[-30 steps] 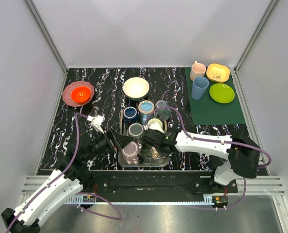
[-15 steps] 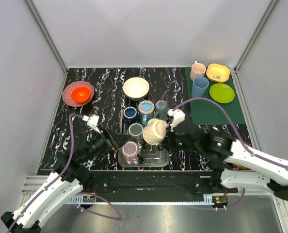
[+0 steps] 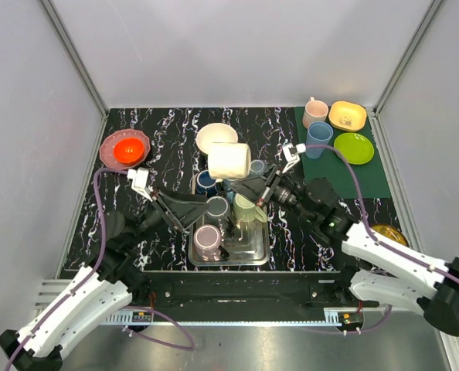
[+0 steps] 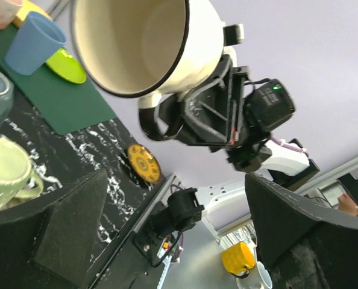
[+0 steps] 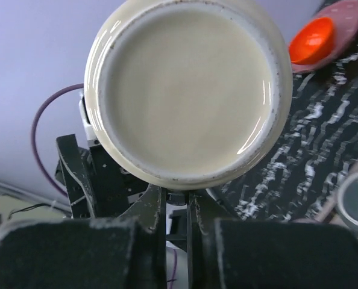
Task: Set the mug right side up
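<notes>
The cream mug (image 3: 229, 161) with a dark rim is held in the air above the tray, lying on its side. My right gripper (image 3: 253, 185) is shut on its handle. In the right wrist view the mug's base (image 5: 188, 90) faces the camera, and my right gripper (image 5: 179, 205) pinches the handle just below it. In the left wrist view the mug's open mouth (image 4: 137, 42) faces the camera at the upper left. My left gripper (image 3: 206, 212) is open and empty, low over the tray and just left of the mug; it also shows in the left wrist view (image 4: 185, 241).
A metal tray (image 3: 249, 251) holds a pink mug (image 3: 208, 238), a green mug (image 3: 247, 207), a grey cup (image 3: 216, 205) and a navy cup (image 3: 207, 181). A white bowl (image 3: 212, 135) stands behind. A red bowl (image 3: 127, 149) is far left. A green mat (image 3: 345, 174) with dishes is at the right.
My right gripper has lifted the cream mug out of the tray, up and toward the back, and turned it onto its side. My left gripper has risen a little toward it.
</notes>
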Tool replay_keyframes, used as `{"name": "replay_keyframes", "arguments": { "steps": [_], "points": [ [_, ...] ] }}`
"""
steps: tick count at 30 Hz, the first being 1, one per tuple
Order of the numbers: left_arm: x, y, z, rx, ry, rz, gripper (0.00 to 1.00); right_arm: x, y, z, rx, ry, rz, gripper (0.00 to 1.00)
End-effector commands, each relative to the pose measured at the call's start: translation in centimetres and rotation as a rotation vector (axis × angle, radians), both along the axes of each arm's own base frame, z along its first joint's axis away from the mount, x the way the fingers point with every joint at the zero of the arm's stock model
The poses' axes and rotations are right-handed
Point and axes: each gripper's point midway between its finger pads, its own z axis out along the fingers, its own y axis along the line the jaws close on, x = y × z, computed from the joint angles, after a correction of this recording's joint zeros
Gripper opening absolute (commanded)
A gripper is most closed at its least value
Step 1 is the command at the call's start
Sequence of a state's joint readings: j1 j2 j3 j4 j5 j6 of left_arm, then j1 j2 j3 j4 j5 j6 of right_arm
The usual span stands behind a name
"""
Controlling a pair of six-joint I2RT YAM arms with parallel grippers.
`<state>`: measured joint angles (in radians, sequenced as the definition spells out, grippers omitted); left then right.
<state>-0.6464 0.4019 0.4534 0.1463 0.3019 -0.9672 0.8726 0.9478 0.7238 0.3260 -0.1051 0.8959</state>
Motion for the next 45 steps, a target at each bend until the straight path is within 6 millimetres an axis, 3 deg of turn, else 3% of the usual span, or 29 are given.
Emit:
{"name": "replay_keyframes", "arguments": {
  "steps": [1,9,18,21,22,26,31,34,35,40,41,42,43,45],
  "points": [
    [-0.7,-1.8,4.6,-0.088,-0.097,-0.124,0.99,-2.4,0.4,9.6,0.358,-0.199,0.179,0.00],
    [1.0,-3.5,6.2,-0.098,-0.157,-0.139,0.98,-1.8,1.4,8.7,0.334,-0.182,0.231,0.00],
    [2.2,-2.5,7.8,-0.136,-0.190,-0.065,0.91,-2.4,1.3,7.6,0.310,-0.170,0.263,0.00],
    [2.5,-2.4,8.1,-0.136,-0.199,-0.067,0.79,-2.4,1.2,7.1,0.297,-0.165,0.262,0.00],
    [2.4,-2.4,8.2,-0.138,-0.204,-0.076,0.67,-2.5,1.3,6.9,0.295,-0.163,0.264,0.00],
    [2.5,-2.4,8.4,-0.159,-0.203,-0.094,0.47,-2.6,1.4,6.5,0.283,-0.158,0.273,0.00],
    [2.5,-2.5,9.1,-0.181,-0.217,-0.108,0.39,-2.6,1.7,5.8,0.249,-0.153,0.278,0.00],
    [2.3,-2.7,9.8,-0.192,-0.237,-0.131,0.15,-2.4,1.9,5.1,0.216,-0.141,0.276,0.00],
    [2.2,-2.8,10.0,-0.194,-0.241,-0.137,0.02,-2.5,1.9,5.0,0.206,-0.143,0.279,0.00],
    [3.0,-2.8,9.2,-0.173,-0.206,-0.111,0.00,-2.1,2.1,3.7,0.103,-0.125,0.265,0.00],
    [3.3,-2.7,8.7,-0.159,-0.191,-0.084,0.00,-2.0,2.0,3.5,0.078,-0.120,0.256,0.07],
    [3.3,-2.1,8.9,-0.145,-0.222,-0.048,0.00,-1.9,1.8,3.3,0.039,-0.102,0.244,0.32],
    [4.4,-1.8,7.7,-0.105,-0.176,0.013,0.00,-1.6,1.6,3.1,0.005,-0.122,0.222,0.43],
    [4.7,-0.5,8.3,-0.043,-0.224,0.099,0.00,-1.2,0.8,2.9,-0.077,-0.092,0.172,0.64]
  ]
}}
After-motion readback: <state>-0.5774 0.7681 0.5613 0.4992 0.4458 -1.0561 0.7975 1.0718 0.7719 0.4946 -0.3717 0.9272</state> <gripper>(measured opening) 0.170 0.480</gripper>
